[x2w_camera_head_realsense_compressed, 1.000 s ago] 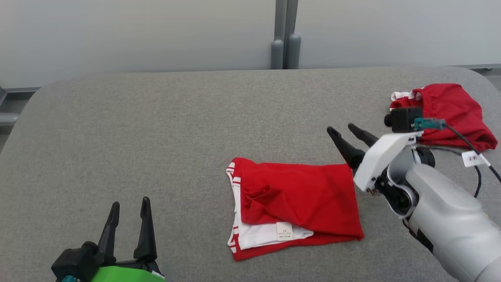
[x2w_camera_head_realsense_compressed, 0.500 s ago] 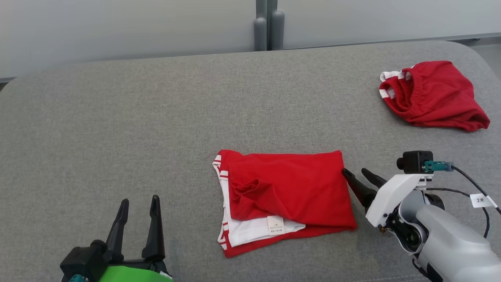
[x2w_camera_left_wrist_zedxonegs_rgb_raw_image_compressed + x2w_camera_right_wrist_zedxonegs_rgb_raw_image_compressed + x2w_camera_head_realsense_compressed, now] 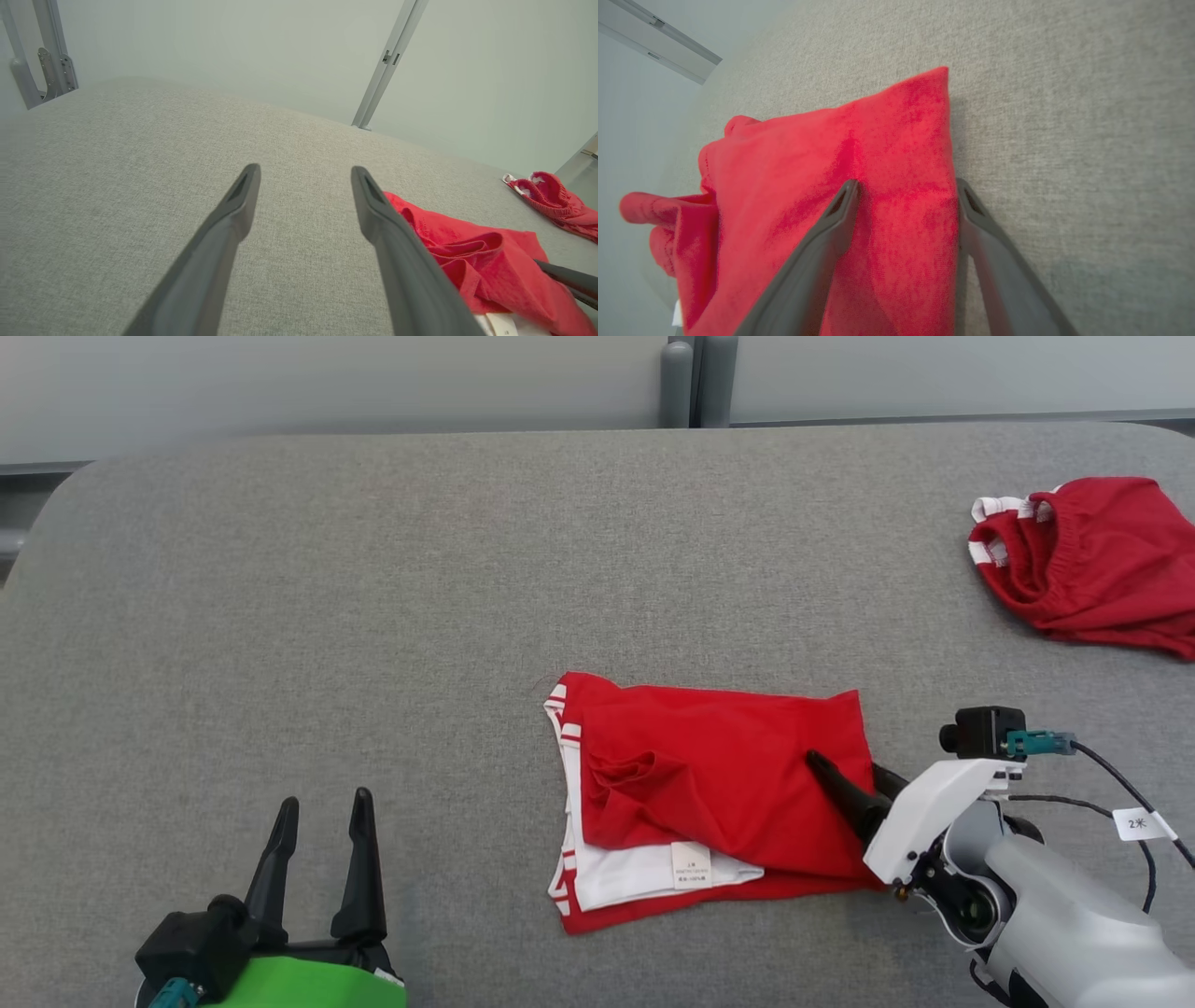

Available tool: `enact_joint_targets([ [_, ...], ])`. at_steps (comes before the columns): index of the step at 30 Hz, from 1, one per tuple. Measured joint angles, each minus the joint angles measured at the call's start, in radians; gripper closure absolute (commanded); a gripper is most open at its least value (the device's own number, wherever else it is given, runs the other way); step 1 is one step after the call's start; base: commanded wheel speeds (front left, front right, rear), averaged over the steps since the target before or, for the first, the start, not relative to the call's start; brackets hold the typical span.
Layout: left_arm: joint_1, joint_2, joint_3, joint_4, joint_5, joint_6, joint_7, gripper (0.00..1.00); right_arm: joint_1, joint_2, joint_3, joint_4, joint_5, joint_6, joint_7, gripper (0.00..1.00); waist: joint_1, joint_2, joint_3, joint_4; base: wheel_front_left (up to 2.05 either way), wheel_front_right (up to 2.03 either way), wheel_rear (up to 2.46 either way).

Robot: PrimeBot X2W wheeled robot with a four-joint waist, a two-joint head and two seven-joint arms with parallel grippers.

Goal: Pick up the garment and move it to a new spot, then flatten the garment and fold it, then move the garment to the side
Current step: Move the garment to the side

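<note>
A folded red garment (image 3: 709, 793) with white trim and a white label lies flat in the middle of the grey table (image 3: 373, 616). My right gripper (image 3: 845, 767) is open and low at its right edge. In the right wrist view, the gripper (image 3: 906, 184) straddles that edge of the garment (image 3: 831, 163), one finger over the red cloth and the other just off it over the table. My left gripper (image 3: 325, 800) stands open at the near left, with nothing between its fingers (image 3: 243, 196). The garment (image 3: 467, 247) lies to its right.
A second red garment (image 3: 1083, 560) with white trim lies bunched at the table's far right, also seen from the left wrist (image 3: 551, 196). A pale wall with a grey post (image 3: 695, 378) runs behind the table. Wide bare table surface lies left of the folded garment.
The head camera has shifted. My right gripper has come nearer and leftward, from past the garment's far right corner to over its right edge. The left gripper has stayed put.
</note>
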Motion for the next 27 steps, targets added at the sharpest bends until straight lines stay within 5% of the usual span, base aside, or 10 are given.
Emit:
enact_joint_targets([
  [2,0.0,0.0,0.006,0.003,0.0,0.0,0.0,0.0,0.0,0.007,0.001,-0.002,0.019,0.0,0.003,0.0,0.0,0.0,0.003,0.005,0.0,0.0,0.0],
  [3,0.0,0.0,0.007,0.004,0.0,0.0,0.0,0.0,0.0,0.008,0.001,-0.004,0.026,0.0,0.008,0.22,0.0,0.0,0.004,0.007,0.0,0.0,0.0],
  [4,0.0,0.0,0.009,0.005,0.0,0.0,0.0,0.0,0.0,0.009,0.001,-0.006,0.03,0.0,0.011,0.56,0.0,0.0,0.004,0.008,0.0,0.0,0.0],
  [8,0.0,0.0,0.017,0.008,0.0,0.0,0.0,0.0,0.0,0.009,0.005,-0.019,0.036,0.0,0.011,0.84,0.0,0.0,0.004,0.009,0.0,0.0,0.0],
  [9,-0.001,0.0,0.02,0.009,0.0,0.0,0.0,0.0,0.0,0.009,0.006,-0.025,0.036,0.0,0.011,1.0,0.0,0.0,0.004,0.008,0.0,0.0,0.0],
  [19,-0.002,-0.001,0.05,0.009,0.0,0.002,0.0,0.0,-0.052,-0.017,0.02,-0.082,0.03,0.0,0.0,1.0,0.0,0.0,-0.007,-0.022,0.0,0.0,0.0],
  [27,-0.002,-0.001,0.053,0.007,0.0,0.002,0.0,0.0,-0.146,-0.133,0.012,-0.099,-0.016,0.0,-0.009,1.0,0.0,0.0,-0.021,-0.056,0.0,0.0,0.0],
])
